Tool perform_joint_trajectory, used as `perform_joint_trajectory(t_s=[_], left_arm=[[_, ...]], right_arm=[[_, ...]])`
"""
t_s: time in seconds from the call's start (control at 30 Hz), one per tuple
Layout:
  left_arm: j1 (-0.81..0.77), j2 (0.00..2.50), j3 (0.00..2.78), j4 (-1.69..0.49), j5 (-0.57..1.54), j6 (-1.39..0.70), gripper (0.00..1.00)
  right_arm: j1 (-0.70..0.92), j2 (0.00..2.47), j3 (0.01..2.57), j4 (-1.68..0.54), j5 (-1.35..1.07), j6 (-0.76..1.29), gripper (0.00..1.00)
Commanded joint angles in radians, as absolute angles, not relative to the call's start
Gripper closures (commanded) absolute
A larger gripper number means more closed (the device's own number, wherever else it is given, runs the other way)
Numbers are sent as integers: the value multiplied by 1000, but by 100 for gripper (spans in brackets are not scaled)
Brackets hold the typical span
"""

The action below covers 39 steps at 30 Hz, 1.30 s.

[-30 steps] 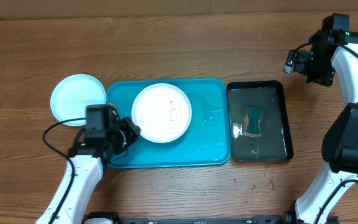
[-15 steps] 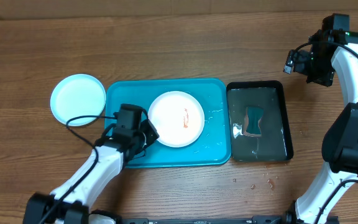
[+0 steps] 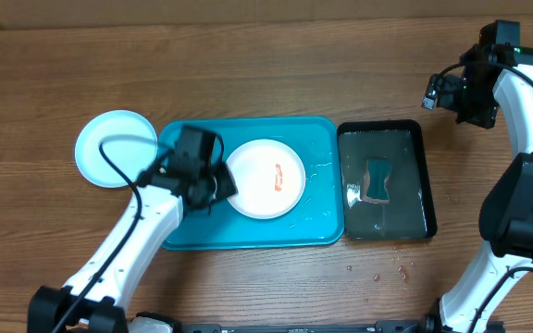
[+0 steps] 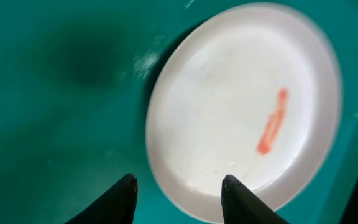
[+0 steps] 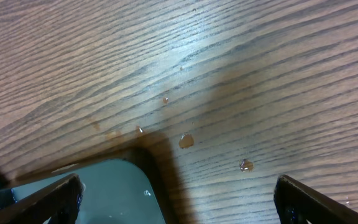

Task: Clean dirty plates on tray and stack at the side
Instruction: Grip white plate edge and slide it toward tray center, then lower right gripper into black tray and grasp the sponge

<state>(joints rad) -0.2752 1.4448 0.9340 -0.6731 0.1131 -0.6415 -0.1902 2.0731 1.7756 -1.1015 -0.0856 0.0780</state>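
From overhead I see the large turquoise rectangular plastic tray (image 3: 317,227) lying mid-table, with a small white round plastic plate (image 3: 253,190) near its middle, marked by an orange-red smear (image 3: 278,178). My left gripper (image 3: 218,185) sits at that plate's left rim. A light blue round plastic plate (image 3: 109,148) rests on the wooden table (image 3: 248,65) just beside the tray's far left corner. A smaller black rectangular tray of water (image 3: 428,185) lies against the turquoise tray's right edge, with a small teal block (image 3: 376,178) in it. My right gripper (image 3: 442,92) hangs near the table's far right corner. On the left wrist camera the two dark fingers (image 4: 124,193) are spread, with the white plate's near rim between them and not pinched. On the right wrist camera the fingers (image 5: 48,199) are spread wide over bare wood dotted with water drops (image 5: 186,141), by a corner of the black tray.
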Motion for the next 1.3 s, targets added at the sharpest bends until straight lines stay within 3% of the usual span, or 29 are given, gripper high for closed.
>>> perform_joint_trajectory(t_s=[0.0, 0.13, 0.33, 0.6, 1.27], left_arm=[[-281, 1449, 1026, -706, 73, -487, 52], [-281, 1472, 1028, -703, 60, -486, 54], [-282, 1602, 1028, -688, 60, -486, 75], [-282, 1724, 1028, -645, 67, -486, 77], [-282, 1728, 1005, -630, 66, -455, 79]], right_arm=[[-192, 2070, 1792, -1100, -79, 79, 0], [-192, 2070, 1792, -1100, -79, 79, 0], [-192, 2070, 1792, -1100, -79, 79, 0], [-192, 2070, 1792, -1100, -79, 79, 0], [-192, 2070, 1792, -1100, -79, 79, 0]])
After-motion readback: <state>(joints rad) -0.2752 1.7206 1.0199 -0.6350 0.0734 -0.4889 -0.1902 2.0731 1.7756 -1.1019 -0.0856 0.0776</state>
